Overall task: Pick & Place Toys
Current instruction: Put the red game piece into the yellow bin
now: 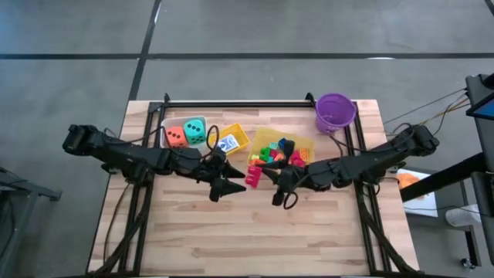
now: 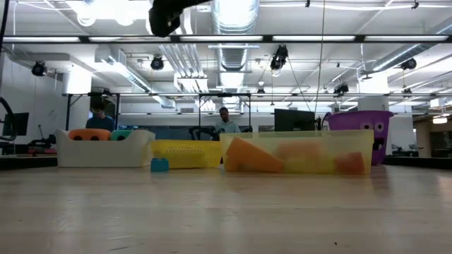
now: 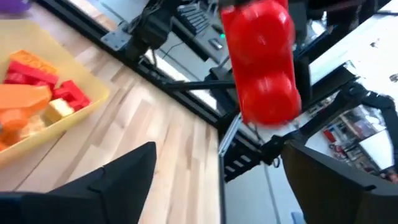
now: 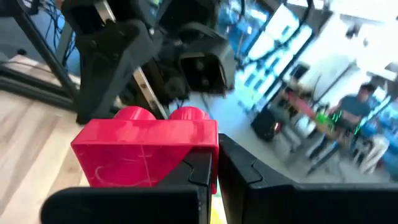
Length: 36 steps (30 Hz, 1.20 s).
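My right gripper (image 1: 268,177) is shut on a red two-stud brick (image 1: 253,176) above the table's middle; the brick fills the right wrist view (image 4: 146,149). My left gripper (image 1: 224,187) is open and empty just to the brick's left. In the left wrist view the brick (image 3: 261,62) hangs ahead of its spread fingers (image 3: 118,180). Several more bright bricks lie in a clear bin (image 1: 302,139). An orange die (image 1: 175,137) and a teal die (image 1: 194,131) lie in a bin at the far left, and the blue-white card box (image 1: 228,143) lies in a yellow bin. My right gripper pinches the red brick by its lower edge at one end (image 4: 202,163) between its two fingers. The fingers come level from the table's right. The brick is lifted clear of the table, studs toward my left gripper, and sticks out to one side of the fingers.
A purple bucket (image 1: 334,112) stands at the far right corner. The three bins stand in a row along the far half (image 2: 296,152). The near half of the wooden table (image 1: 255,239) is bare. People sit in the room behind the table.
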Motion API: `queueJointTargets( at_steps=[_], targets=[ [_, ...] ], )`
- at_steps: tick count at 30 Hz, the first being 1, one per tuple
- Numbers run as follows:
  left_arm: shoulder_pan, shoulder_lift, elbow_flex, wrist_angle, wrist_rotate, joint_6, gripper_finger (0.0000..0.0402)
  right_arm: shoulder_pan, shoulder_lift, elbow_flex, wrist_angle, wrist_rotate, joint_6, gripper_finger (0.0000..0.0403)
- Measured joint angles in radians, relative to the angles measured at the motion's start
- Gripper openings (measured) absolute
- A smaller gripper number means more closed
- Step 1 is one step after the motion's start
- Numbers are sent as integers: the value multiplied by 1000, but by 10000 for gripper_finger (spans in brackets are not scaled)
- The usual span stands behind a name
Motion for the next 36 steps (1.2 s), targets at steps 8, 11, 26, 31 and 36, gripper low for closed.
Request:
queueJointTargets(
  at_steps=[8,11,26,31,36],
  targets=[
    [0,-8,0,-207,-44,-1,356,42,-170,-9,-524,169,350,8],
    [5,-8,0,-261,-107,-20,356,27,-235,-24,-746,174,576,8],
    [49,-8,0,-298,-143,7,357,-386,-278,-104,-1095,-150,932,8],
    [49,-8,0,-321,-160,12,357,-548,-224,-130,-1105,-328,802,8],
    [51,-8,0,-358,-167,13,357,-643,-145,-135,-1133,-404,698,8]
  ],
)
